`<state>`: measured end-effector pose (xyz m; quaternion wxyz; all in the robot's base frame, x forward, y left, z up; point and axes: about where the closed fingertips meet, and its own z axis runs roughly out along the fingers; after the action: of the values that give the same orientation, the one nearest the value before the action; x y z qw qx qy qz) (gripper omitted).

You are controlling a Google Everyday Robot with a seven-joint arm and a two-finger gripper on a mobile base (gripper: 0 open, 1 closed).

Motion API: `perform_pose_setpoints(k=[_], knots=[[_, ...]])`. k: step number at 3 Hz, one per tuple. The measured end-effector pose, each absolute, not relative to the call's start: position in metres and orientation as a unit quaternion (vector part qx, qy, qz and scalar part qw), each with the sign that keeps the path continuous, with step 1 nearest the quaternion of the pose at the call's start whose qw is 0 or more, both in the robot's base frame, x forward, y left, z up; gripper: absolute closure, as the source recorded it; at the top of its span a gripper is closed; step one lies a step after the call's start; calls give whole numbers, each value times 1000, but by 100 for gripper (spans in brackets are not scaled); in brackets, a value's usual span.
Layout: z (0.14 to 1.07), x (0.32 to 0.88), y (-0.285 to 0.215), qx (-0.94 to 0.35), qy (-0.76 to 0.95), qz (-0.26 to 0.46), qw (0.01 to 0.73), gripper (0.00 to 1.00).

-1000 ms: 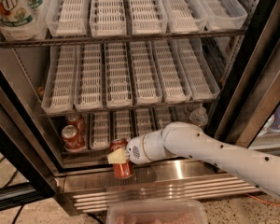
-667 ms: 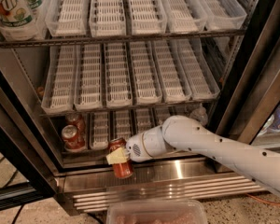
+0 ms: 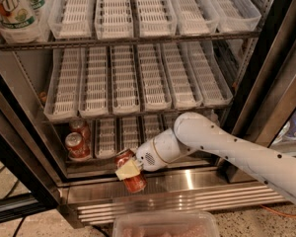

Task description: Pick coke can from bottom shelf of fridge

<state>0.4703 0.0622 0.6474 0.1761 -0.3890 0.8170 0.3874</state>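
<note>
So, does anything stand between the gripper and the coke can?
Nothing visible does. The gripper is closed on the coke can at the front of the bottom shelf; another red can stands apart, further left.

The two-finger gripper (image 3: 129, 171) clasps the small red aluminium coke can (image 3: 134, 182), tilted at the front edge of the dim metal bottom shelf (image 3: 96, 162). Two other red cans (image 3: 78, 144) stand behind it, toward the shelf's left edge.
</note>
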Motion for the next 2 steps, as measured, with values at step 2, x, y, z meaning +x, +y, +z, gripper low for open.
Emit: perform_pose_setpoints(k=[2], knots=[[657, 456, 58, -472, 783, 352, 200, 100]])
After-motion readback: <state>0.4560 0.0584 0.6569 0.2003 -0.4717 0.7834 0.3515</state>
